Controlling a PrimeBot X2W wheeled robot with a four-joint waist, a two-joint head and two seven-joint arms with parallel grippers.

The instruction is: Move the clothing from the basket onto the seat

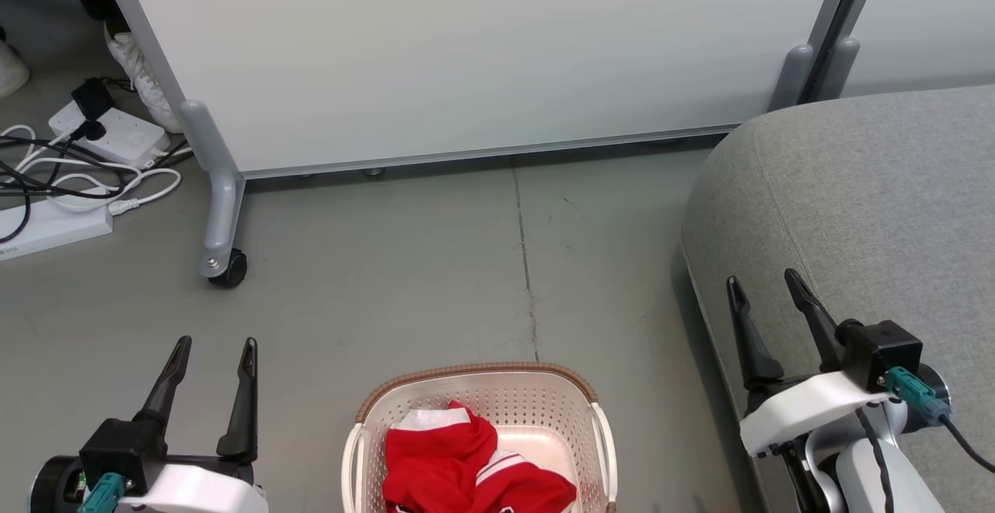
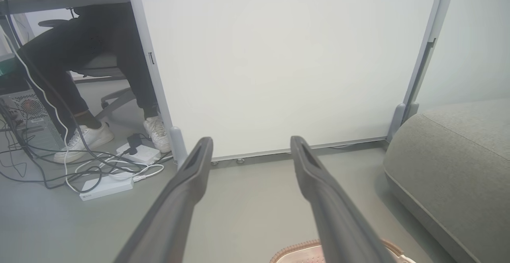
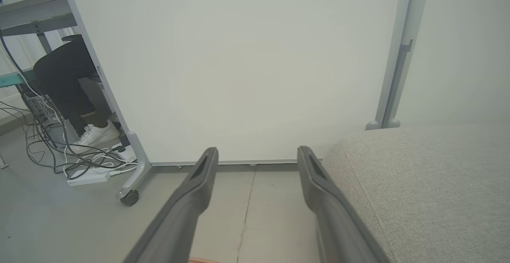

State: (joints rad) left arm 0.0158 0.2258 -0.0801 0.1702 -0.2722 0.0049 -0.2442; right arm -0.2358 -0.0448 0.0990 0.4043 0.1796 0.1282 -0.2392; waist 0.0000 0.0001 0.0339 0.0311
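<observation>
The red clothing (image 1: pixel 466 466) with white bands lies bunched inside the cream basket (image 1: pixel 404 408), which stands on the floor at the bottom middle of the head view. A bit of the basket's brown rim (image 2: pixel 291 251) shows low in the left wrist view. The grey seat (image 1: pixel 863 210) fills the right side, its cushion (image 3: pixel 422 187) beside my right fingers and the same seat (image 2: pixel 450 175) at the right of the left wrist view. My left gripper (image 1: pixel 215 346) hovers open left of the basket, holding nothing. My right gripper (image 1: pixel 763 280) is open over the seat's front edge, also holding nothing.
A white wheeled partition panel (image 1: pixel 466 54) stands across the back, its castor (image 1: pixel 225 268) on the floor at the left. Power strips and tangled cables (image 1: pixel 70 179) lie at the far left. A seated person's legs and white shoes (image 2: pixel 91 135) show behind the panel.
</observation>
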